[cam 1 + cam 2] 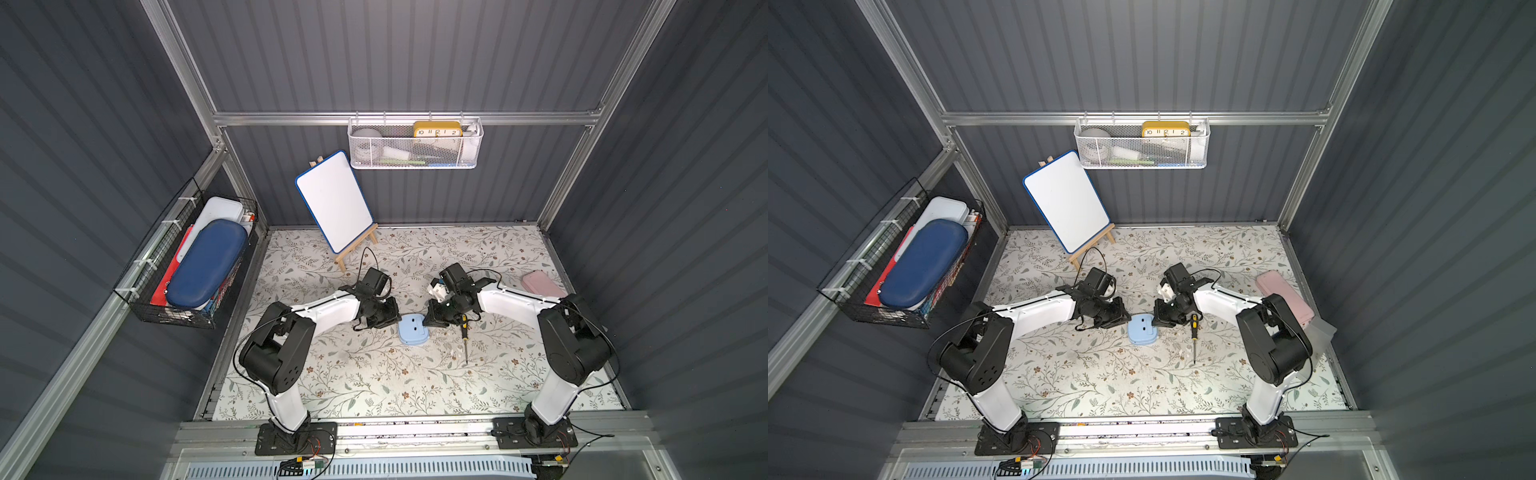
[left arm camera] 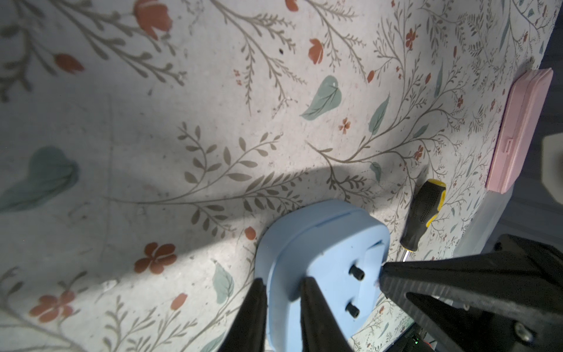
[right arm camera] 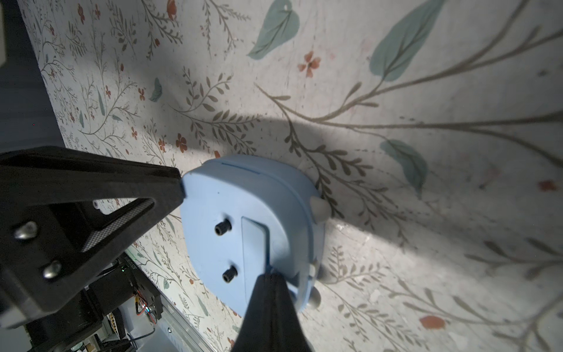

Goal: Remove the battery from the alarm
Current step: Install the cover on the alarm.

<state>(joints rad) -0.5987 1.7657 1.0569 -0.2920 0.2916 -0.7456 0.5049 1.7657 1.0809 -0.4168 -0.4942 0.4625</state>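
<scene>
The alarm [image 1: 412, 329] lies face down on the flowered table, its plain blue back with two black knobs up, in both top views. My left gripper [image 2: 283, 282] is part open around the alarm's [image 2: 323, 243] rim, one finger outside and one on the back. My right gripper [image 3: 272, 275] is shut. Its joined tips press at the edge of the battery cover [image 3: 254, 243] on the alarm's [image 3: 243, 195] back. The battery is hidden under that cover. In a top view the right gripper [image 1: 428, 321] meets the alarm from the right and the left gripper [image 1: 398, 319] from the left.
A black-and-yellow screwdriver [image 1: 463, 334] lies just right of the alarm. A pink case [image 1: 540, 282] sits at the far right. A whiteboard on an easel [image 1: 334, 201] stands at the back. A white wall basket [image 1: 415, 160] holds a yellow clock. A black wire basket [image 1: 183, 316] hangs on the left wall.
</scene>
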